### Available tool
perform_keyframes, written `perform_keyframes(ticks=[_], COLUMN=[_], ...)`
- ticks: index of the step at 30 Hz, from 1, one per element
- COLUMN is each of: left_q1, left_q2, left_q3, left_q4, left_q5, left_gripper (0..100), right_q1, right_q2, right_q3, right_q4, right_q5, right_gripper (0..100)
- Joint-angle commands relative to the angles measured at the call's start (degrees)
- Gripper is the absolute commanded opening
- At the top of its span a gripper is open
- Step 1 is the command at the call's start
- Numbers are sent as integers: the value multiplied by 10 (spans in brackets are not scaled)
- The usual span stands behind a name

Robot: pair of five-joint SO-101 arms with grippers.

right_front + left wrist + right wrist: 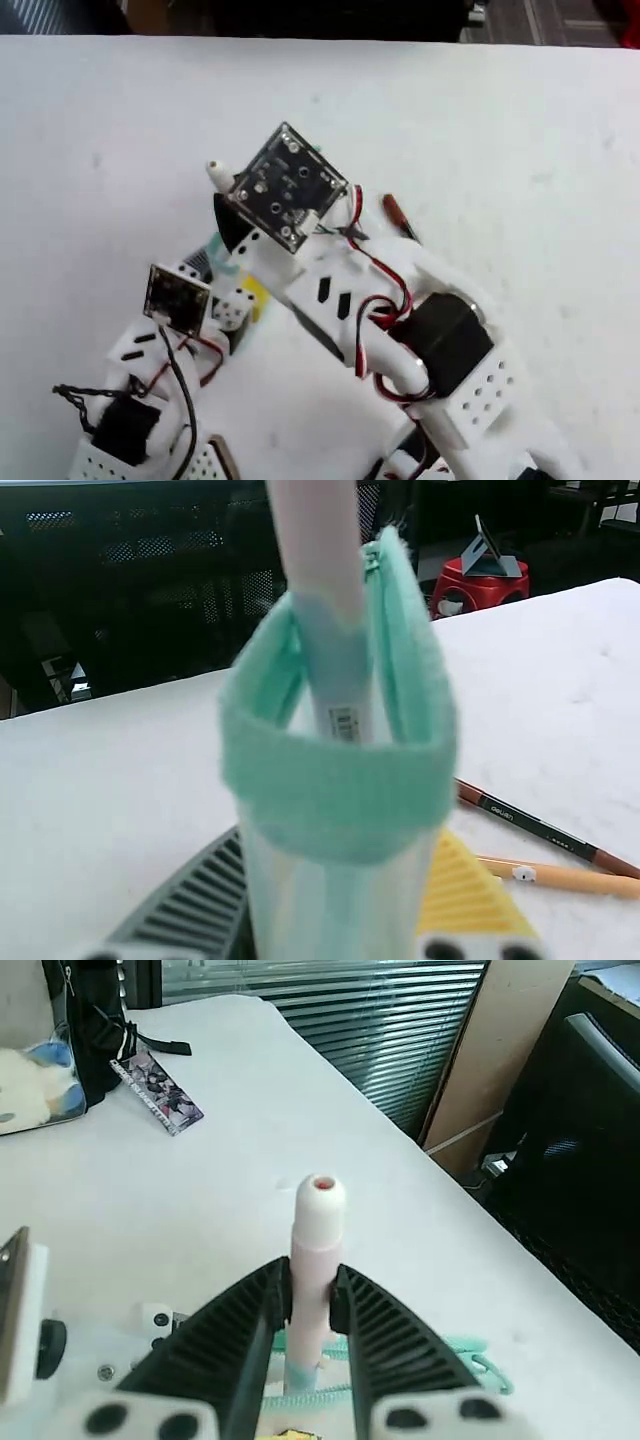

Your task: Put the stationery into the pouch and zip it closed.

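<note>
I read right hand clenched on pen | pen's lower end inside pouch mouth | left hand grasping pouch upright | dark pencil lying on tabletop

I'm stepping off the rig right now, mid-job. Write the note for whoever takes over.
Right tool: shut on the pink pen, held upright with its lower end in the pouch's open mouth.
Left tool: shut on the pouch, holding it upright with the zip open.
On the table beside the pouch: a dark pencil and an orange pencil.
Done: pen partly in, not yet released.
Left: release the pen, load both pencils, zip the pouch closed.
</note>
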Motion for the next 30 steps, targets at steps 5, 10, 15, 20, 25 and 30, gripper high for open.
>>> perform_keyframes(ticks=[5, 10, 15, 20, 25, 30], left_q1=[7, 7, 7, 7, 7, 7], left_q2=[-2, -2, -2, -2, -2, -2], left_q3=[-7, -7, -7, -7, -7, -7], left_q4=[1, 1, 1, 1, 1, 1], left_q5=[-4, -4, -4, -4, -4, -4], left_gripper=[169, 169, 169, 169, 169, 169], right_q1=[-2, -2, -2, -2, 9, 136], right_q2=[-2, -2, -2, -2, -5, -22], right_q3=[-18, -18, -18, -18, -25, -63], right_q4=[39, 44, 44, 44, 44, 38], right_q5=[-2, -1, -1, -1, 0, -4], right_gripper=[133, 205, 205, 205, 205, 204])
